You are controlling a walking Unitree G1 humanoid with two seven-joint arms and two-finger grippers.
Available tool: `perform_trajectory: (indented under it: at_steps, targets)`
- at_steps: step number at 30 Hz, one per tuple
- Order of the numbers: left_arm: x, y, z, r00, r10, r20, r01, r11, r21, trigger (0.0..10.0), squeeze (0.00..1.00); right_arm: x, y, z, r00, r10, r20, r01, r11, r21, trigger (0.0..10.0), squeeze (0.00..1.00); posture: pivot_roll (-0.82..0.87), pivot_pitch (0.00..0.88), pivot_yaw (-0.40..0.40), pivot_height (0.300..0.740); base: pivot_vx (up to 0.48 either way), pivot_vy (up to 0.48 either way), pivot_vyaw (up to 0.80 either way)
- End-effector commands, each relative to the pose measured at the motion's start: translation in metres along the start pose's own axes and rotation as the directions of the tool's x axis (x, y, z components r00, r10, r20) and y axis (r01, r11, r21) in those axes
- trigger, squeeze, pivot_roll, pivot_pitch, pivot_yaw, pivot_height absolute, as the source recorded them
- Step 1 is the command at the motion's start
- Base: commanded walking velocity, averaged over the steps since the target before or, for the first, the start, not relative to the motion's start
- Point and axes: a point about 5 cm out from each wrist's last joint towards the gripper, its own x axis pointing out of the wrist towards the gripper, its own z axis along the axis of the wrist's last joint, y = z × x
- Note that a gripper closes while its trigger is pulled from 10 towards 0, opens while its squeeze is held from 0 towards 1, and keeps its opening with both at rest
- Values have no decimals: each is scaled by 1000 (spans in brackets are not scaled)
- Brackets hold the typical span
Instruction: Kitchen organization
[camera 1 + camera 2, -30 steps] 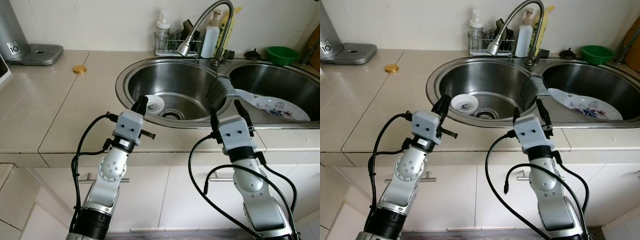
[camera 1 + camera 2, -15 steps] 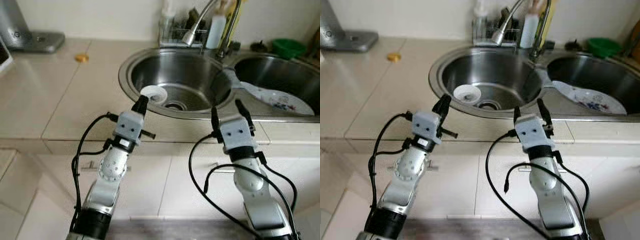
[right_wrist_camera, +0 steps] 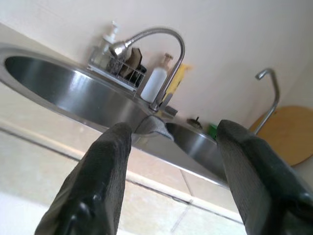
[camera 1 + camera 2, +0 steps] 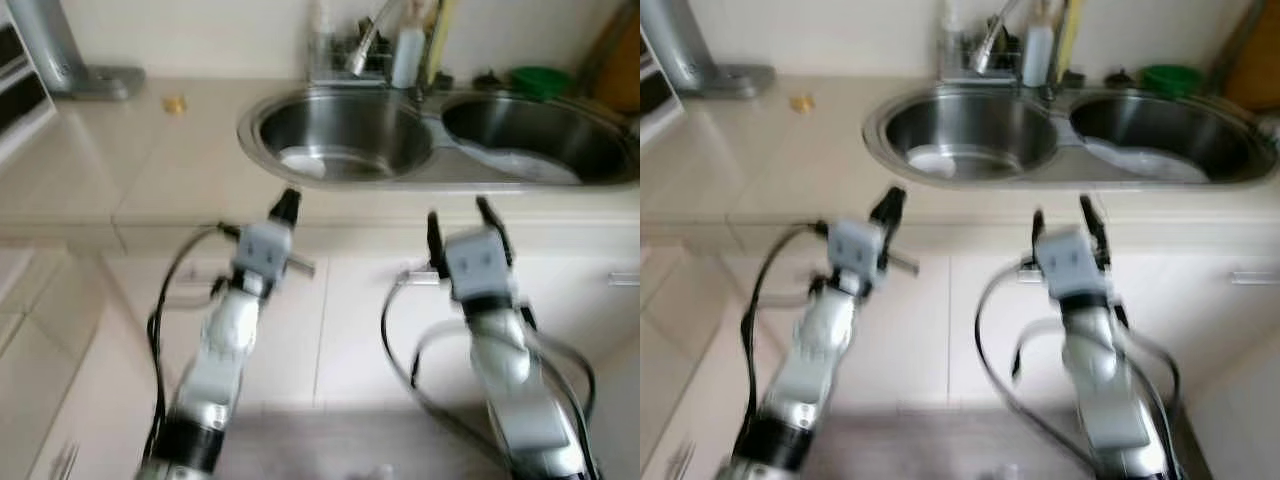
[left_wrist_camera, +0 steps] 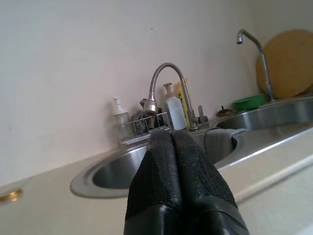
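The head views are blurred. A double steel sink (image 4: pixel 255 125) is set in the beige counter (image 4: pixel 120 170). A small white bowl (image 4: pixel 300 162) lies in its left basin and a patterned white plate (image 4: pixel 515 162) leans in the right basin. My left gripper (image 4: pixel 287 203) is shut and empty, held in front of the counter's front edge. My right gripper (image 4: pixel 460 217) is open and empty, level with the cabinet fronts below the right basin. In the left wrist view the fingers (image 5: pixel 173 171) are pressed together, pointing at the faucet (image 5: pixel 164 78).
A wire caddy with bottles (image 4: pixel 350 60) stands behind the faucet. A green bowl (image 4: pixel 538 80) sits at the back right, a gold lid (image 4: pixel 174 103) and a grey appliance (image 4: pixel 60 60) at the back left. White cabinet doors (image 4: pixel 350 330) run below the counter. A round wooden board (image 5: pixel 286 63) leans by the wall.
The whole picture has shifted and blurred: the camera has drawn back from the counter, so the sink sits higher and farther. Both grippers now hang before the cabinet fronts, states unchanged.
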Motion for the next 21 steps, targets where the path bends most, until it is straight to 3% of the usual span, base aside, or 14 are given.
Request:
perform_trajectory:
  at_steps: [1,6,15,21]
  targets:
    - [1,-2,0,1000,-7,-3,7,1000,-9,10000,0,2,-3,3,1000,-7,14,7,1000,0,10000,0,-76,0,-43,740,-304,0,0]
    - [0,-2,0,1000,-7,-5,7,1000,-7,10000,0,1,-4,1,1000,-4,8,4,1000,1,10000,0,-77,0,-43,740,-296,0,0]
    - [-2,-3,-2,1000,-11,-15,11,1000,-3,10000,0,0,-5,-4,999,3,-35,-3,1000,26,10000,0,-80,0,-42,740,0,0,0]
    - [-6,-3,-8,998,-21,-56,21,1000,-6,10000,0,-6,2,-11,993,82,-82,-77,995,65,10000,0,-83,0,-42,740,0,0,0]
